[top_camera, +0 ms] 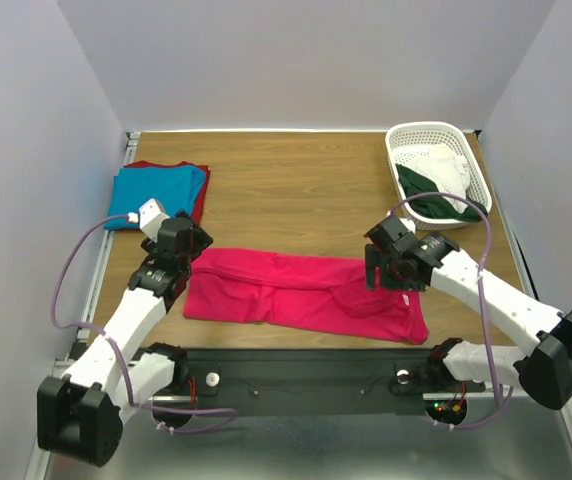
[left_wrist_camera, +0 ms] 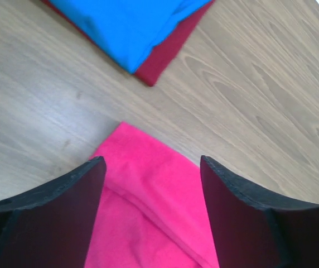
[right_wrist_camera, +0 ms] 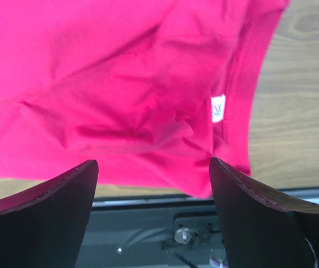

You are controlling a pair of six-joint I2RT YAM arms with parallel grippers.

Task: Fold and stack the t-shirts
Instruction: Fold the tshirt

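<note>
Shirt [top_camera: 301, 292], crimson-pink, is lying left-to-right; left gripper [top_camera: 192, 264] and right gripper [top_camera: 382, 272] are hovering over opposite ends, jaws apart.

Wood-grain table [top_camera: 296, 190]. A crimson-pink t-shirt [top_camera: 296, 290] lies spread across the near middle. A dark red t-shirt [top_camera: 202, 200] lies far left beneath a turquoise t-shirt [top_camera: 156, 190]. A white lattice basket [top_camera: 426, 128] stands far right.

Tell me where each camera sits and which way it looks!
Top external: above, behind the robot, looking down on the table; left arm, right arm show.
Left wrist: on the left arm, looking past the left gripper at pink shirt and blue shirt.
Right wrist: on the right arm, facing the near edge; right gripper over the pink shirt's label.
All share the pink shirt.
</note>
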